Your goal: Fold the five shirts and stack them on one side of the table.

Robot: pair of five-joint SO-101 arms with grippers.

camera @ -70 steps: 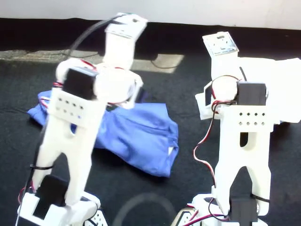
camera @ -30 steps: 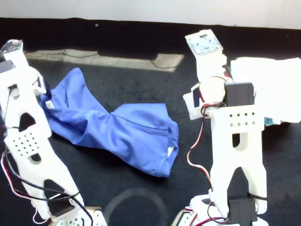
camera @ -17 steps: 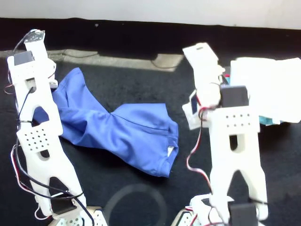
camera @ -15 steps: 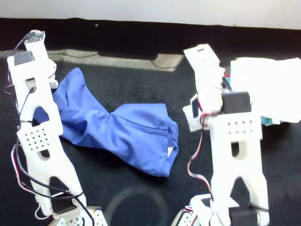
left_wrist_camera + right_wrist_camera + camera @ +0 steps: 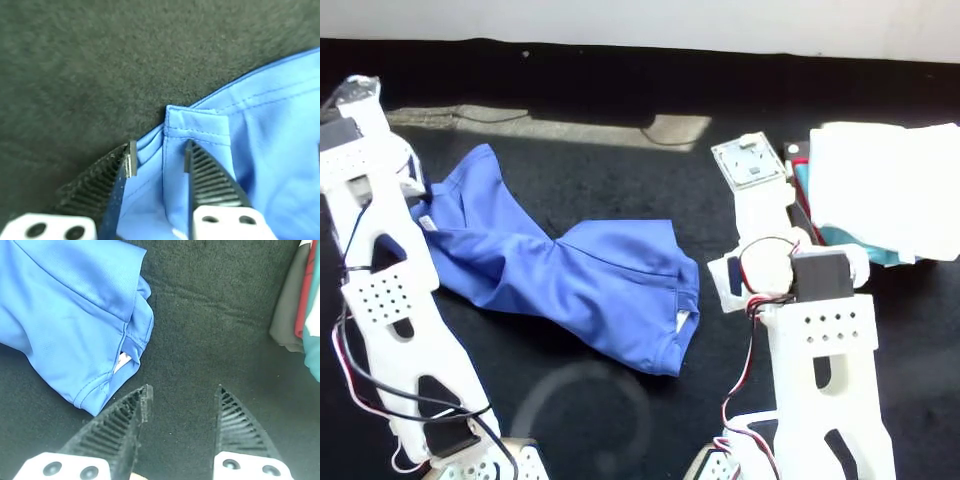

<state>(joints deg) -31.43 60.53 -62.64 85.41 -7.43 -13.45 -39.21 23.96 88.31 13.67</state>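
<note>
Blue shirt lies rumpled and unfolded mid-tabletop, on a black felt-like surface. Left hand is open, jaws straddling a hem corner at the shirt's end on its own side. Right hand is open over bare felt between the shirt's collar and the folded stack at the right edge. Sunlight strip crosses the far side, with a white wall behind.

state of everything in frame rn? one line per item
blue shirt: unfolded, rumpled, lying on the table.
shirt stack: folded, piled, white on top.
left gripper: open, astride a blue shirt hem.
right gripper: open, above bare table beside the blue shirt.
</note>
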